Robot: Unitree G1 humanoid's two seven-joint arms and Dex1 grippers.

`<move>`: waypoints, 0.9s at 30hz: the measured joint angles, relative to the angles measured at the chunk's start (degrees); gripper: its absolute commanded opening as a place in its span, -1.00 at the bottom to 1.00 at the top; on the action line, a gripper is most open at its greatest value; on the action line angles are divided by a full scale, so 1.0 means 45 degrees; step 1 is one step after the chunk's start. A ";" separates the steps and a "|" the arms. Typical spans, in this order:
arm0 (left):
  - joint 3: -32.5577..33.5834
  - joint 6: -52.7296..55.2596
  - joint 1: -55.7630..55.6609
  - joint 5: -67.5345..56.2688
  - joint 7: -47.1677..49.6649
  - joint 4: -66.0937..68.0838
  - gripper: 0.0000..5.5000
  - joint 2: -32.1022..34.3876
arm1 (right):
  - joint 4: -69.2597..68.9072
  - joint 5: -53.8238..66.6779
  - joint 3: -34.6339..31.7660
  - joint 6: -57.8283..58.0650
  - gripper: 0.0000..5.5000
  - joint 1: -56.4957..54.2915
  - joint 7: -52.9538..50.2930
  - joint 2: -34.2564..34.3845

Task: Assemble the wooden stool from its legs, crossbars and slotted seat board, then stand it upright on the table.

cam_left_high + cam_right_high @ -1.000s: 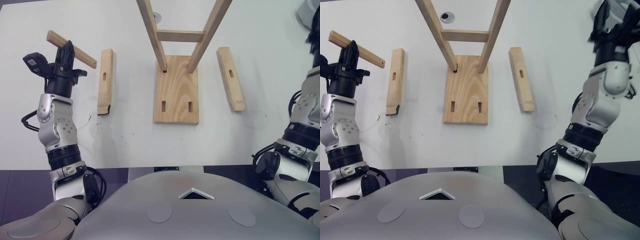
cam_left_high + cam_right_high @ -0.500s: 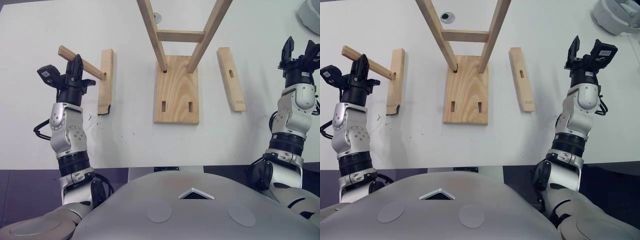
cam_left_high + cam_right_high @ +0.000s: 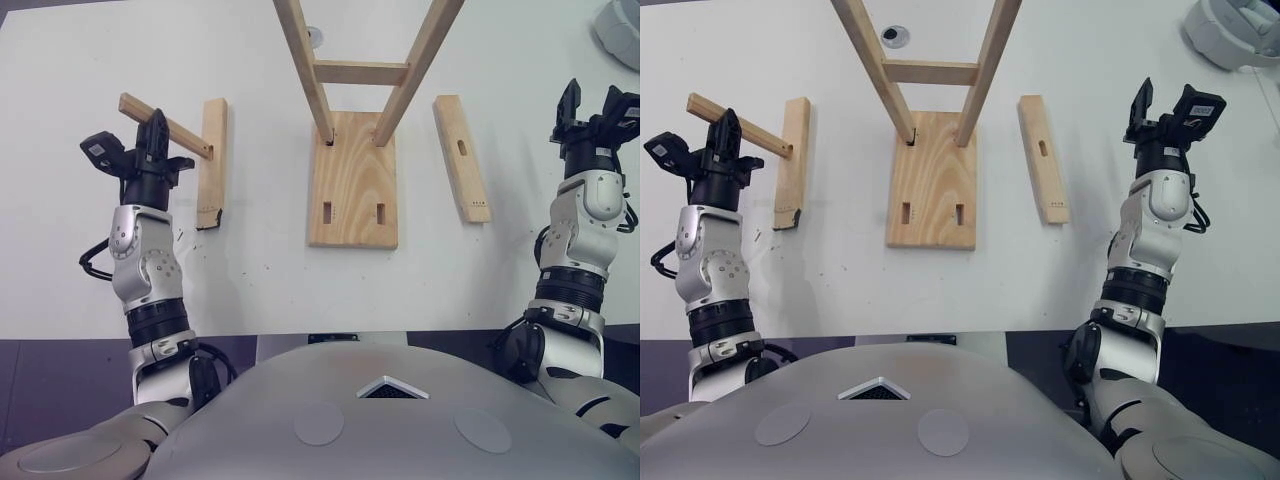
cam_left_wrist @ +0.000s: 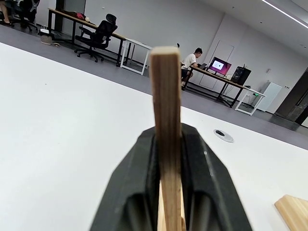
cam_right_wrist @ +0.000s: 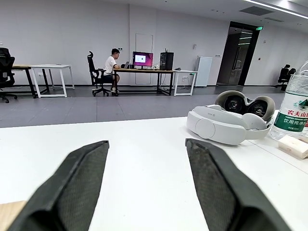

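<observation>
One crossbar, clamped in the left pincer, has swung its tip to the slot of the loose leg near the worktop's left edge, seemingly ready for insertion; the right pincer has lowered, part open.

A large open-plan office.
Beyond the white table, far across the grey floor, stand rows of desks with a black swivel chair and a lit monitor, under a ceiling strip light.
</observation>
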 measured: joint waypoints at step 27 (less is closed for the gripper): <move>-0.0389 -0.0436 0.0404 0.0518 0.0907 -0.0689 -0.86 -0.0806 | 0.0256 -0.0004 0.0251 -0.0155 0.08 0.0049 -0.0016 -0.0028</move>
